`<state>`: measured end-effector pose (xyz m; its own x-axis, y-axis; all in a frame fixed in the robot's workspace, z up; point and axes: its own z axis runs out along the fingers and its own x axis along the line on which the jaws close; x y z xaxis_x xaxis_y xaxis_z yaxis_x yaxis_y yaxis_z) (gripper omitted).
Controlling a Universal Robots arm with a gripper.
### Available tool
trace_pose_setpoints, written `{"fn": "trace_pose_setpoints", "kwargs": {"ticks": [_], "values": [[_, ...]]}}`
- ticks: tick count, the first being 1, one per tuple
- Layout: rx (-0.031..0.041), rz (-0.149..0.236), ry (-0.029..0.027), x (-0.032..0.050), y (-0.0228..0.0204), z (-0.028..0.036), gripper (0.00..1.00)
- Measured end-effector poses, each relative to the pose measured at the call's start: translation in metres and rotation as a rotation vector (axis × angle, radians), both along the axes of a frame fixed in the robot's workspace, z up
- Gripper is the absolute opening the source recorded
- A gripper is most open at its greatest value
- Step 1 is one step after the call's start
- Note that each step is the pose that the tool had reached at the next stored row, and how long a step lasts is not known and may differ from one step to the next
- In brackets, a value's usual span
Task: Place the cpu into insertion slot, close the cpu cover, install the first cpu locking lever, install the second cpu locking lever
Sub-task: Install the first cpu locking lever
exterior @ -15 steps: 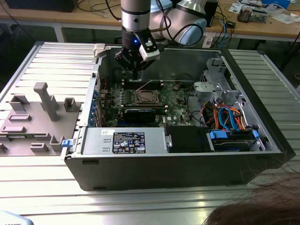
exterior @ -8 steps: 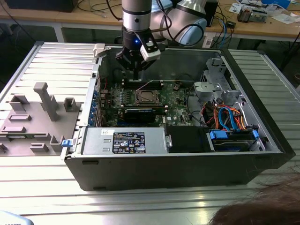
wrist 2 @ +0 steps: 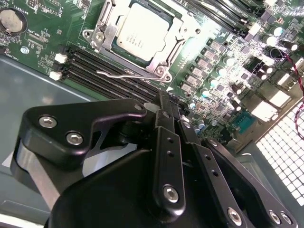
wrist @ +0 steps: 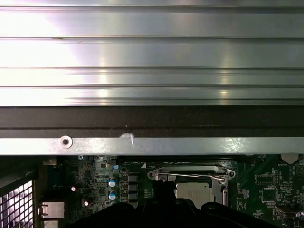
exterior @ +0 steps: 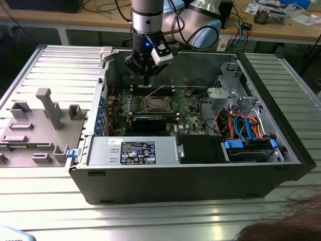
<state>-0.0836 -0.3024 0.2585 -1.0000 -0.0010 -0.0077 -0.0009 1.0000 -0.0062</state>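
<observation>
The cpu (wrist 2: pixel 142 32) top looks matt silvery metal, its cover (wrist 2: pixel 161 66) shinier, perhaps polished steel.

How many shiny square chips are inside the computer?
1. The cpu lies flat in the middle of the green motherboard, inside the open computer case. More chips may be hidden under other parts.

A robotics lab or electronics workshop.

An opened computer case (exterior: pixel 185 165) lies on a ribbed aluminium surface (exterior: pixel 150 221) beside grey fixture blocks (exterior: pixel 40 125), its green motherboard (exterior: pixel 165 108) exposed under an industrial robot arm (exterior: pixel 150 20). Behind stand wooden benches (exterior: pixel 281 27) strewn with cables (exterior: pixel 100 7) and small parts.
</observation>
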Motion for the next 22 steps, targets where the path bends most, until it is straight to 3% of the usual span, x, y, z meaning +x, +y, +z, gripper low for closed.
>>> {"fn": "trace_pose_setpoints", "kwargs": {"ticks": [22], "values": [[0.0,0.0,0.0,0.0073,0.0,-0.0002,0.11]]}}
